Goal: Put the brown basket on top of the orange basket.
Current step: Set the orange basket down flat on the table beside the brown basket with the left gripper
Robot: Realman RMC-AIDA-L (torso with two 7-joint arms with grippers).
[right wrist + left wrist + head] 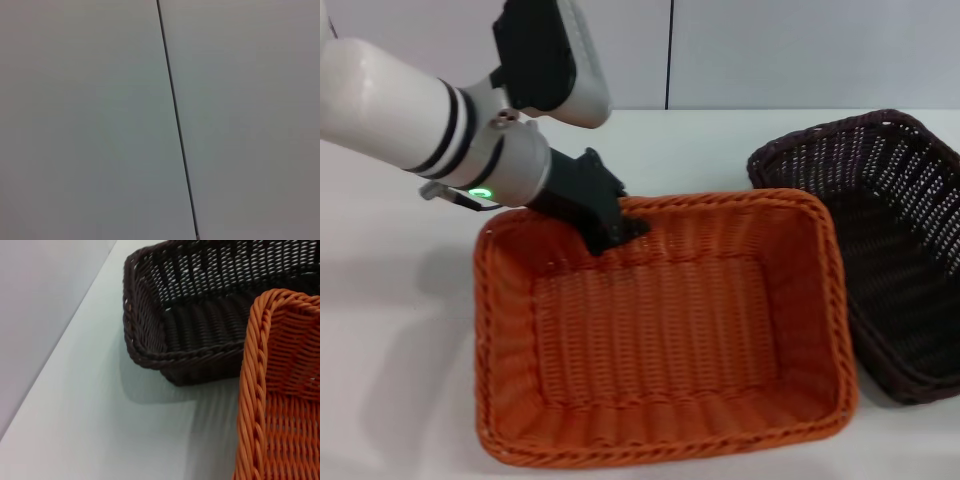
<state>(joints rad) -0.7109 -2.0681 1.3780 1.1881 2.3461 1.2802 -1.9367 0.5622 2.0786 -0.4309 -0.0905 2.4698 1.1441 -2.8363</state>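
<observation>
The orange basket (660, 330) fills the middle front of the head view. Its right rim overlaps the near left edge of the brown basket (890, 240), which lies at the right. My left gripper (613, 228) reaches down onto the far left rim of the orange basket and is shut on that rim. The left wrist view shows the orange rim (255, 390) close by and the brown basket (200, 315) beyond it on the table. My right gripper is out of view; the right wrist view shows only a pale wall with a dark seam.
The white table (400, 300) extends left of and behind the baskets. A pale wall (770, 50) with a vertical seam stands at the back. My left arm (430, 120) crosses the upper left of the head view.
</observation>
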